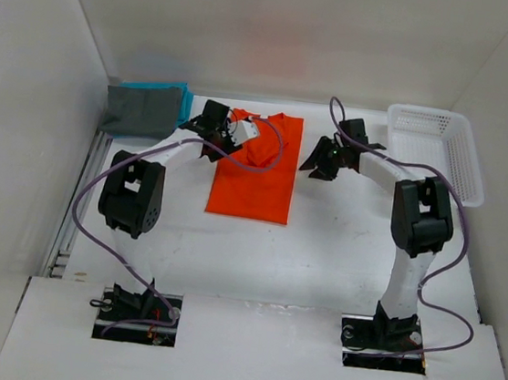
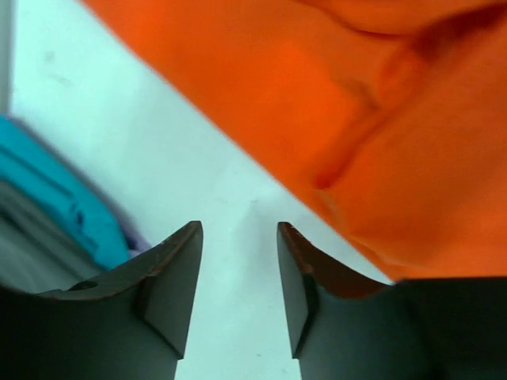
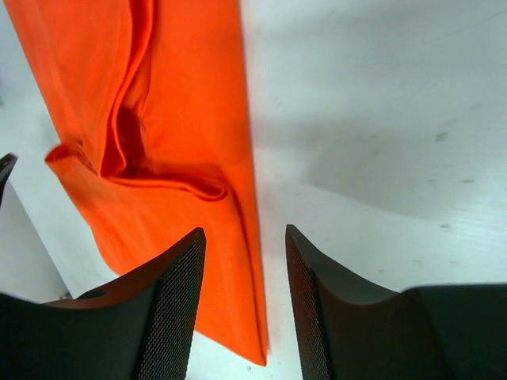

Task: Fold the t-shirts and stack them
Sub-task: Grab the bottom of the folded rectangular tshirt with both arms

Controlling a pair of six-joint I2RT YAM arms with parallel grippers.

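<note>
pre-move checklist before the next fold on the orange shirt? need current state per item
1. Orange shirt lying flat: not ok, raised creases near its far end.
2. Left gripper open and empty, over the table beside the orange shirt: ok.
3. Right gripper open and empty, at the orange shirt's edge: ok.
4. Grey shirt on top of teal shirt, apart from the orange shirt: ok.
5. Basket apart from the right gripper: ok.
</note>
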